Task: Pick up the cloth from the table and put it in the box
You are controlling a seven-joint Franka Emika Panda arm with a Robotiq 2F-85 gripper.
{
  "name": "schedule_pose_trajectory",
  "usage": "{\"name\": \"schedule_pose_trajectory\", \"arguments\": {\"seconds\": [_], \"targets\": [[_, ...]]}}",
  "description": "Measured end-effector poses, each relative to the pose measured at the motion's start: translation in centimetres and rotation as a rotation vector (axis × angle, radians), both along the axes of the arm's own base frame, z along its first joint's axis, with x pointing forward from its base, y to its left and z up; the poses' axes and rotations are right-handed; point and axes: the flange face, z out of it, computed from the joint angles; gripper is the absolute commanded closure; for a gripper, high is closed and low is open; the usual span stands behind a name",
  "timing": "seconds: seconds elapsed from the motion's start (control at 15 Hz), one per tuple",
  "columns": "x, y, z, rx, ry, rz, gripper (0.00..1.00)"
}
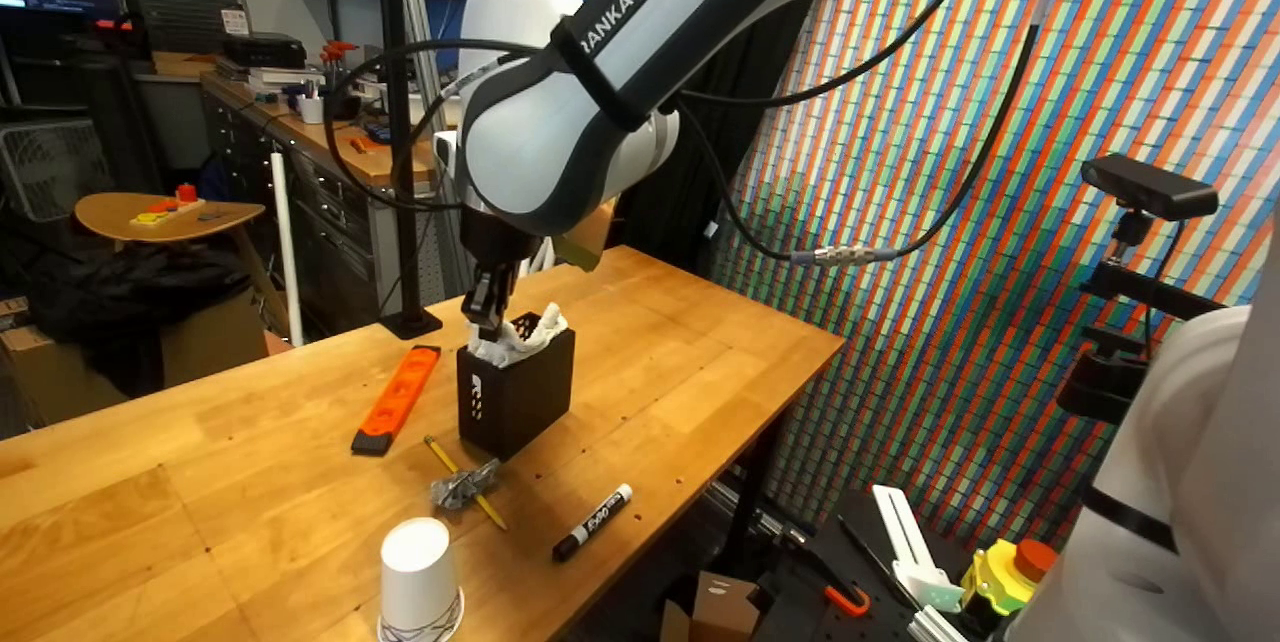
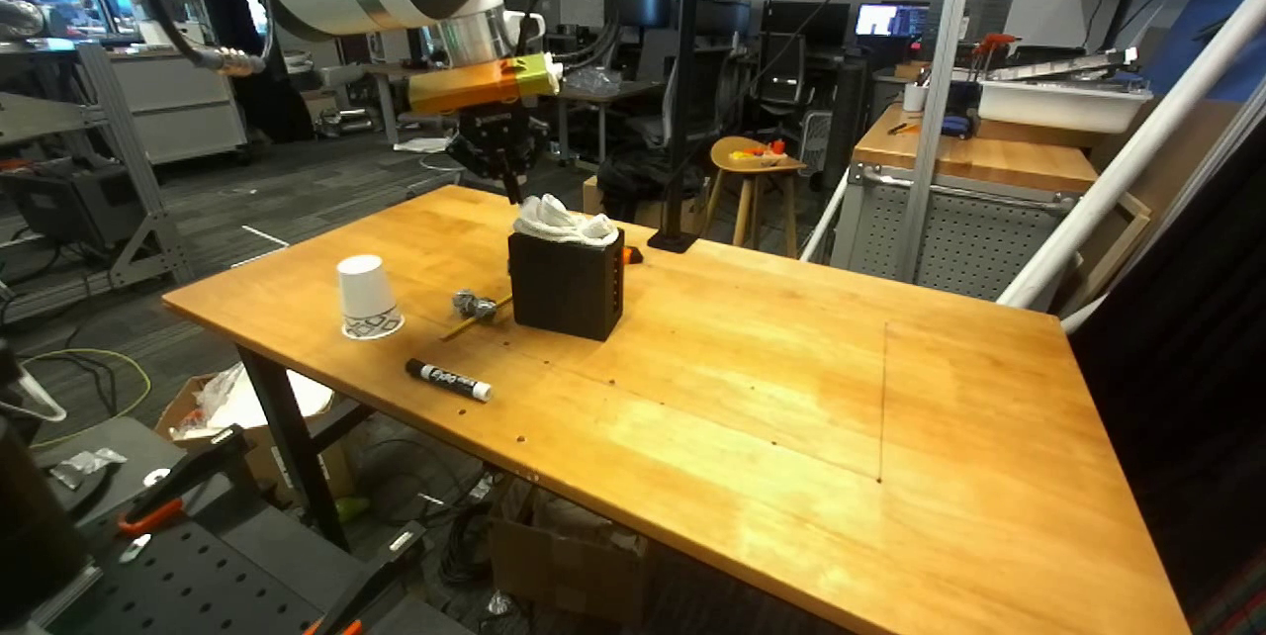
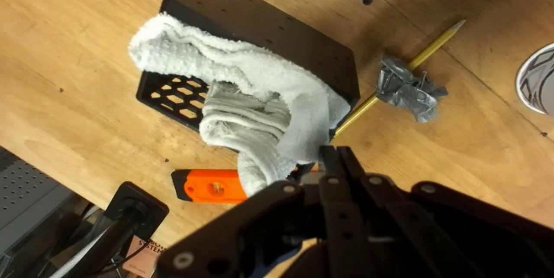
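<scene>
The white cloth [image 1: 519, 346] sits bunched in the top of the black box [image 1: 525, 404]. Parts of it stick up above the rim in both exterior views [image 2: 564, 223]. In the wrist view the cloth [image 3: 259, 72] drapes over the box's rim, and one fold hangs out past the wall with the hexagon holes. The box [image 3: 268, 22] stands upright on the table. My gripper [image 3: 336, 148] is shut, with its fingertips close together at the cloth's edge and no cloth visible between them. In an exterior view the fingertips [image 1: 488, 330] are right at the cloth over one box end; contact is unclear.
An orange level [image 1: 397, 400] lies beside the box. A yellow pencil [image 1: 490, 512] with crumpled grey tape [image 1: 465, 485] lies near it. A black marker [image 1: 592, 522] and an upturned white cup [image 1: 417, 572] are on the table [image 2: 752, 437]. A black post [image 2: 682, 121] stands at the table's edge.
</scene>
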Motion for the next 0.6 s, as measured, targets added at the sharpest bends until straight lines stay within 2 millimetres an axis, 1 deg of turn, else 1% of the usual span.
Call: {"name": "schedule_pose_trajectory", "arguments": {"seconds": [0.6], "targets": [[0.2,-1.9,-0.3,-0.020,0.003,-0.013,0.93]]}}
